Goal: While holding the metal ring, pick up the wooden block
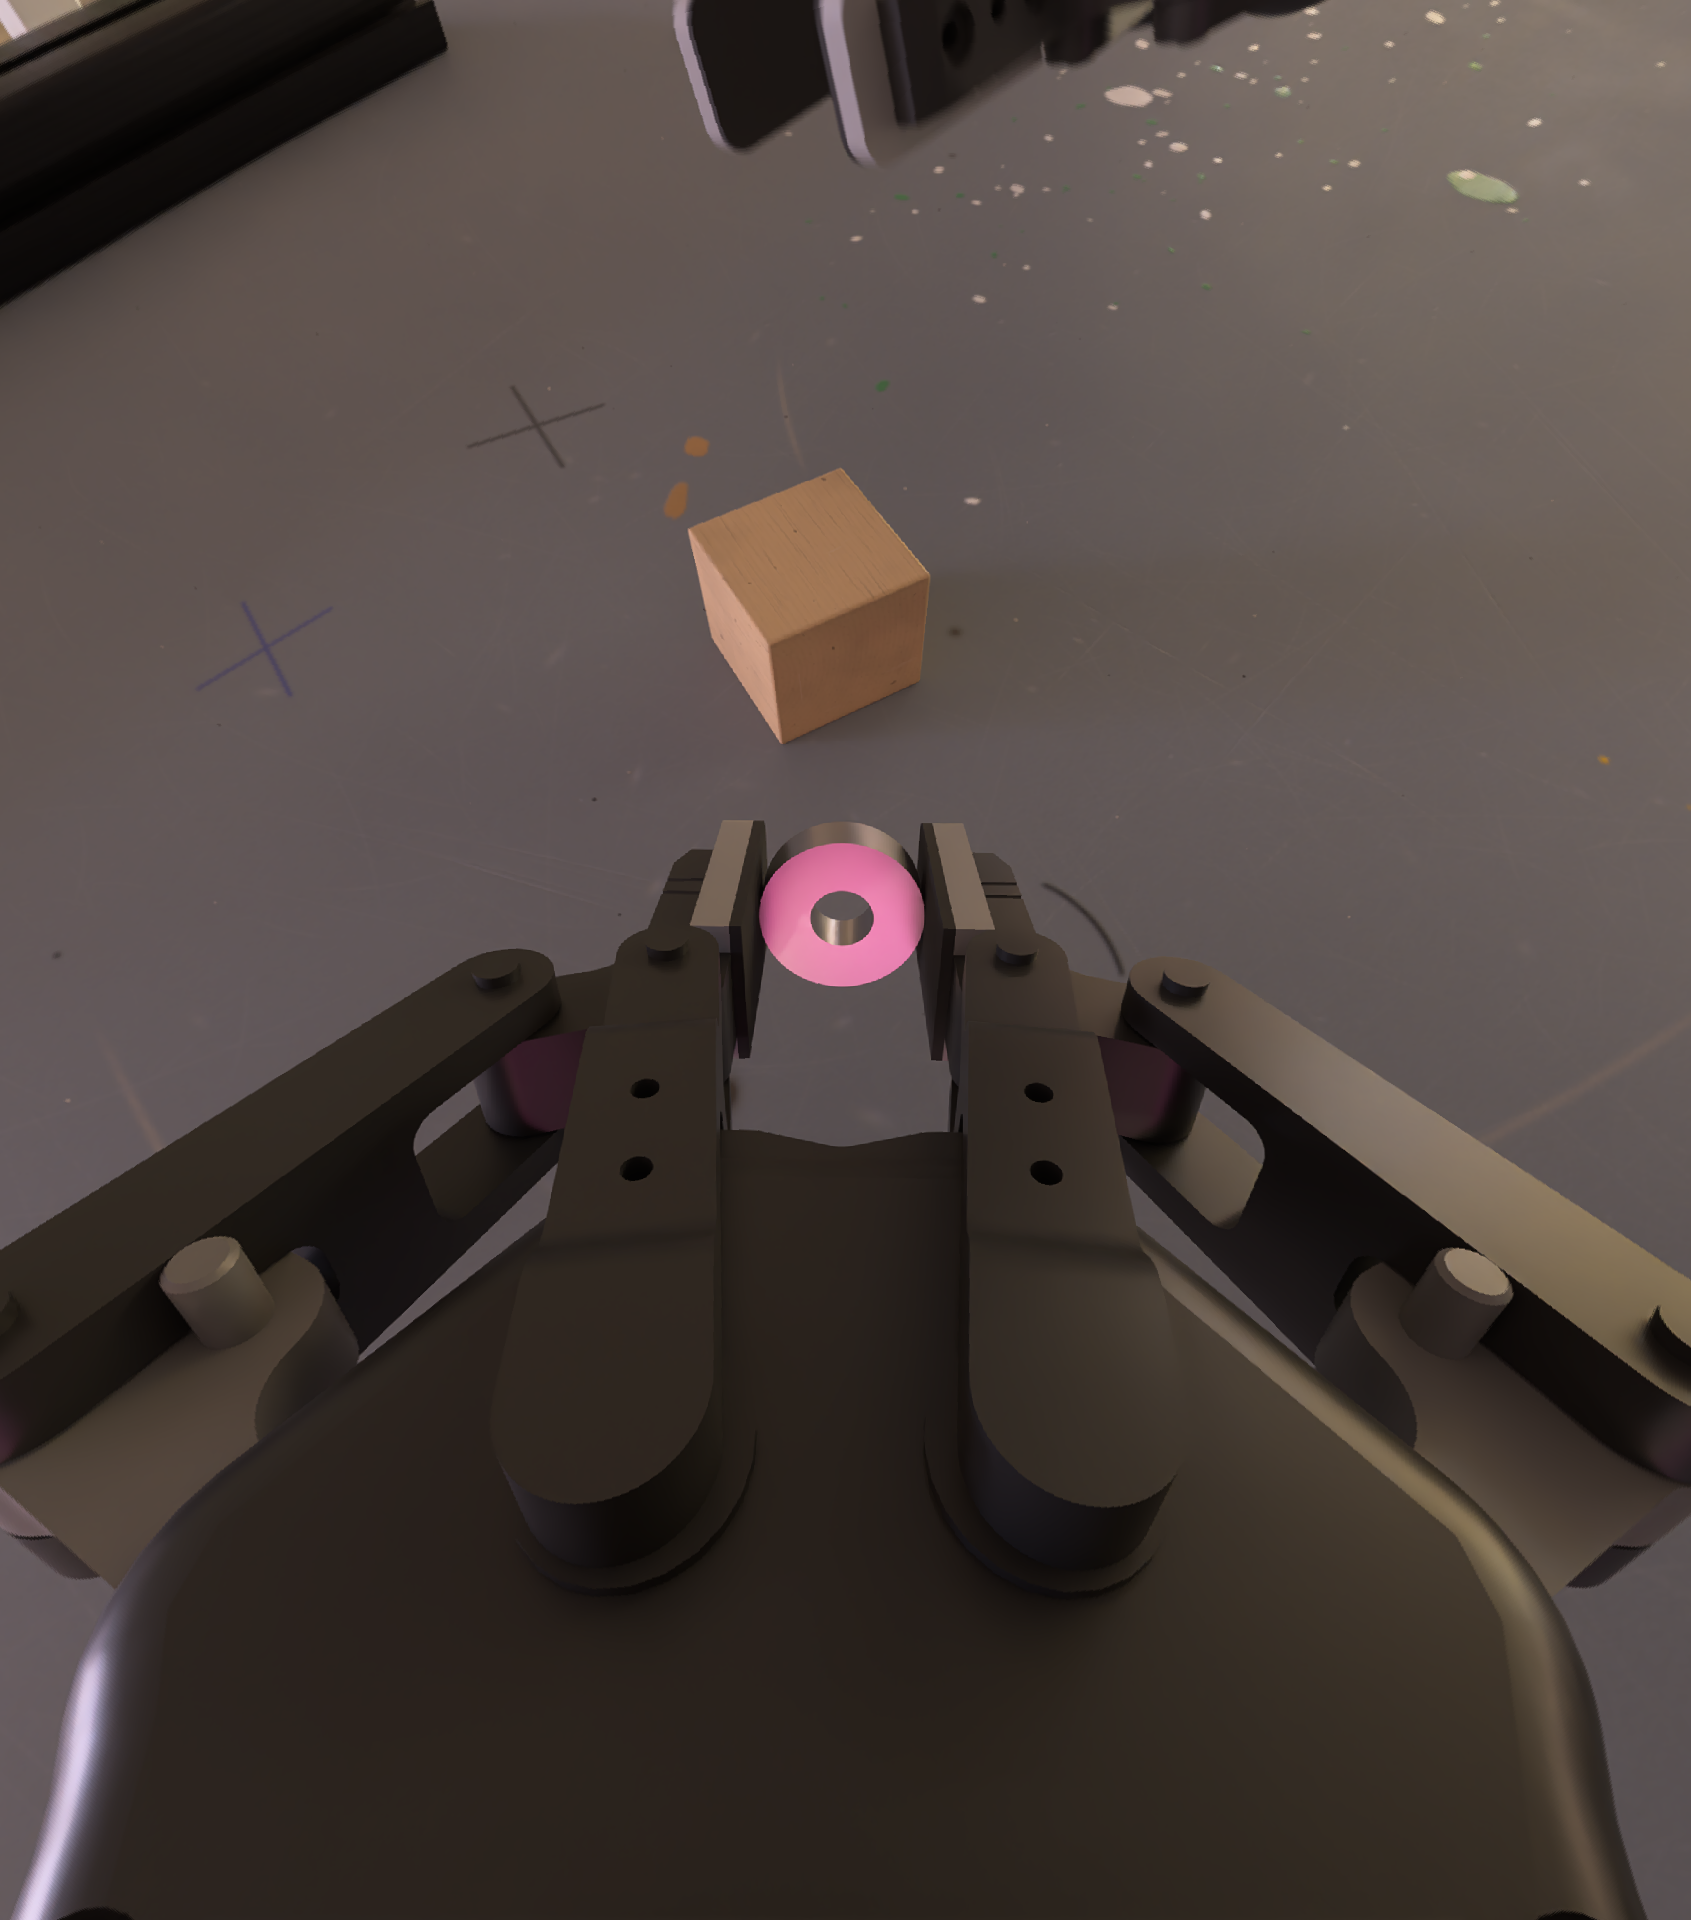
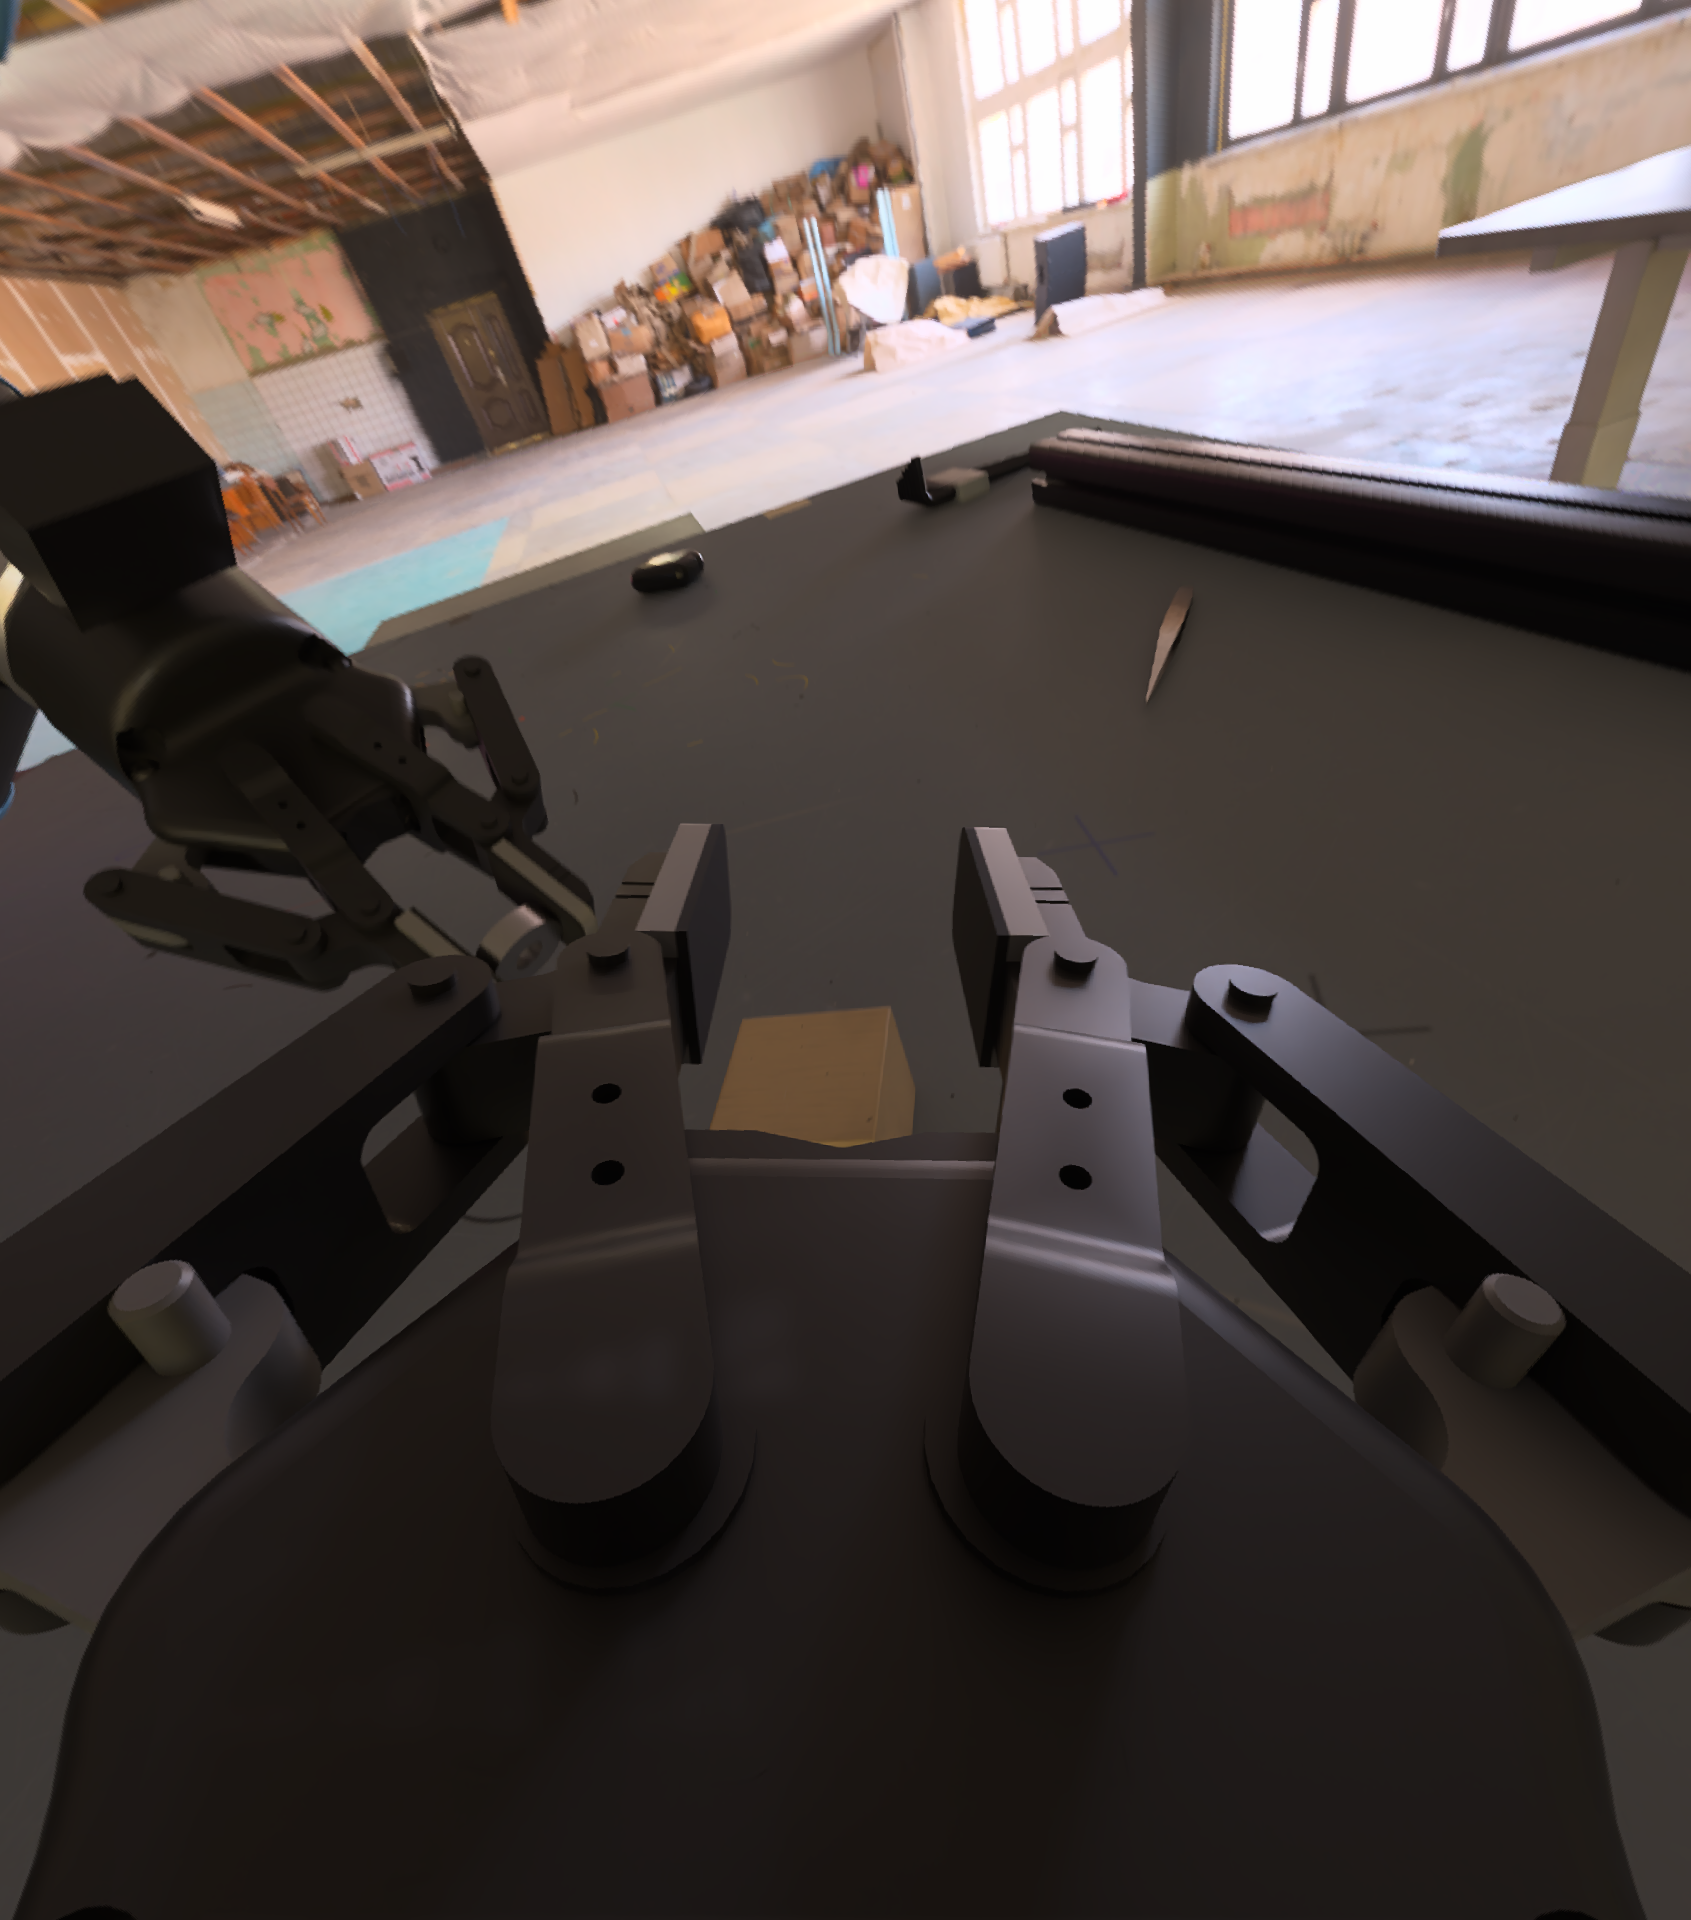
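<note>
My left gripper [image 1: 842, 862] is shut on the metal ring [image 1: 842, 916], a short steel ring whose near face shows pink, held a little above the table. The wooden block [image 1: 810, 603], a light tan cube, rests on the grey table just beyond the ring. My right gripper [image 1: 799, 83] hangs above the far side of the block. In the right wrist view my right gripper [image 2: 839, 914] is open and empty, and the block [image 2: 815, 1075] lies low between its fingers, part hidden by the palm. The left gripper [image 2: 529, 935] with the ring [image 2: 517, 948] shows at the left.
A black rail [image 1: 93, 156] runs along the table's far left edge; it also shows in the right wrist view [image 2: 1443, 540]. A small black object [image 2: 667, 570], a thin pale sliver [image 2: 1168, 639] and a small grey piece [image 2: 940, 483] lie farther off. Paint specks [image 1: 1236, 156] and pen crosses [image 1: 534, 424] mark the table.
</note>
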